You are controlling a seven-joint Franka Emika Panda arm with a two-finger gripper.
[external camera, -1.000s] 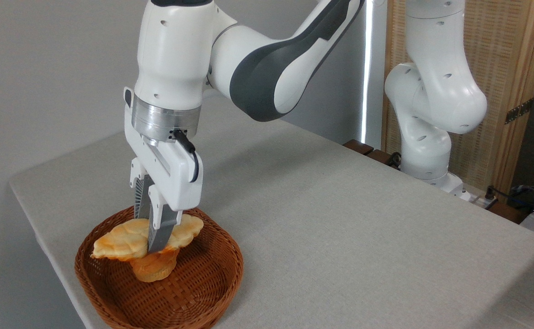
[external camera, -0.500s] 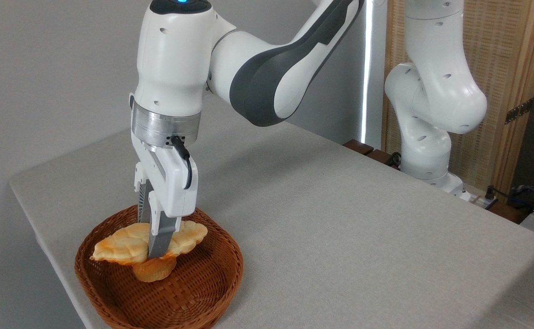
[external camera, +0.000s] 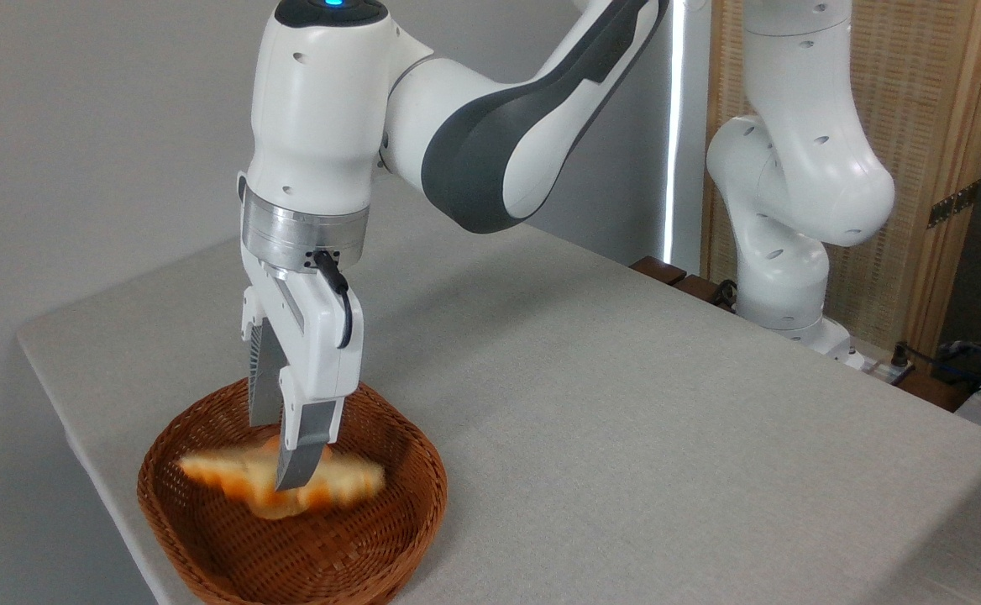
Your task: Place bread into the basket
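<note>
The long pale bread (external camera: 349, 482) with orange edges shows as a motion-blurred streak low inside the brown wicker basket (external camera: 435, 481) at the table's front left corner. My gripper (external camera: 275, 456) points down at a tilt over the basket's middle, its two grey fingers spread apart and nothing pinched between them. The near finger crosses in front of the loaf's middle and hides it. An orange lump under the loaf is too blurred to make out.
The grey table (external camera: 591, 420) stretches to the right of the basket. The table's left edge runs close beside the basket. The arm's white base (external camera: 780, 277) stands at the far right edge, with cables beside it.
The fingers have parted and let go of the bread. The loaf has dropped lower into the basket and is blurred in motion. The wrist has stayed nearly in place.
</note>
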